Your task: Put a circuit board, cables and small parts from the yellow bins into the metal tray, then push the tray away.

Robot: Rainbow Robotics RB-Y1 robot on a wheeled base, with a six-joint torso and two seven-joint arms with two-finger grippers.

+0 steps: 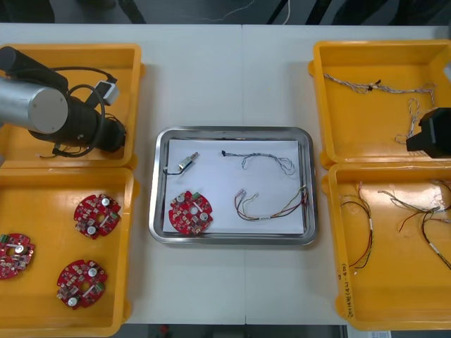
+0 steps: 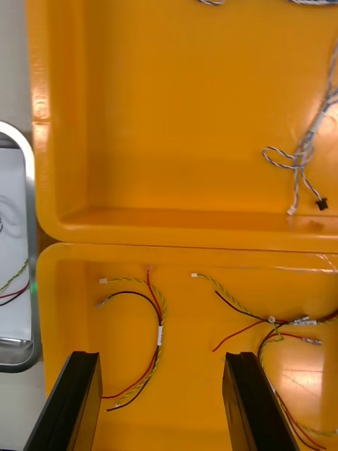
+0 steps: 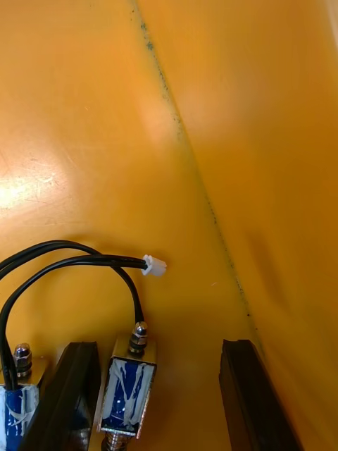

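The metal tray [image 1: 232,238], white inside, holds a red circuit board [image 1: 190,213], a small metal part [image 1: 187,162] on a black cable, a twisted blue and white cable [image 1: 266,160] and a red and yellow cable [image 1: 276,205]. My left arm [image 1: 49,109] reaches down into the far left yellow bin [image 1: 21,151]. There my left gripper [image 3: 158,345] is open, low over the bin floor. A blue-bodied small metal part [image 3: 127,390] with a black cable [image 3: 84,262] lies between the fingers, close against one finger [image 3: 70,394]. My right gripper [image 2: 162,359] hangs open above red and yellow cables [image 2: 144,338].
Three more circuit boards [image 1: 96,215] lie in the near left bin [image 1: 42,183]. Blue and white cables [image 1: 380,88] lie in the far right bin [image 1: 331,105], red and yellow ones [image 1: 361,232] in the near right bin [image 1: 337,282]. A second small metal part [image 3: 17,405] sits just outside my left fingers.
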